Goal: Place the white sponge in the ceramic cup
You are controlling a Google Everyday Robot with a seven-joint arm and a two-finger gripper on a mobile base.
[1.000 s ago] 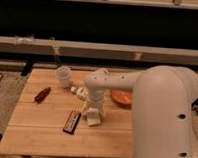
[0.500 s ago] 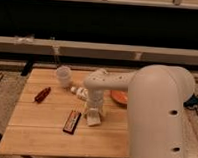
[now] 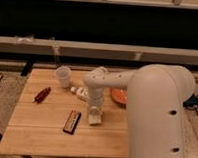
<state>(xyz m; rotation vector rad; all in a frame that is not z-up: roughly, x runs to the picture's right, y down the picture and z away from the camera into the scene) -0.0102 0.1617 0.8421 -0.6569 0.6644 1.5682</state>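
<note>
table [image 3: 39, 135]: your workspace is a light wooden slatted top, and everything below sits on it.
red tool [image 3: 41, 94]: far left, lying at a slant, well apart from the rest. Can't make out what kind of tool it is.
cup [image 3: 63, 75]: pale, no handle, standing upright near the back edge, left of centre. You can see into the mouth a bit, but I can't tell you what's inside.
bar [image 3: 72, 121]: dark rectangle with some red on it, lying flat toward the front, just left of your gripper.
bottle [image 3: 81, 91]: white, on its side, between the cup and your arm and close behind the wrist.
gripper [image 3: 94, 112]: pointing straight down at the middle of the table, right on the sponge. It's nearly closed and still closing.
sponge [image 3: 94, 119]: off-white block down on the wood directly under your gripper, touching it as far as I can see. It's well apart from the cup, forward and to the right of it.
bowl [image 3: 119, 96]: orange, right of the wrist, half hidden behind your arm.
arm [image 3: 155, 116]: big white shell filling the right side, reaching left over the table.
</note>
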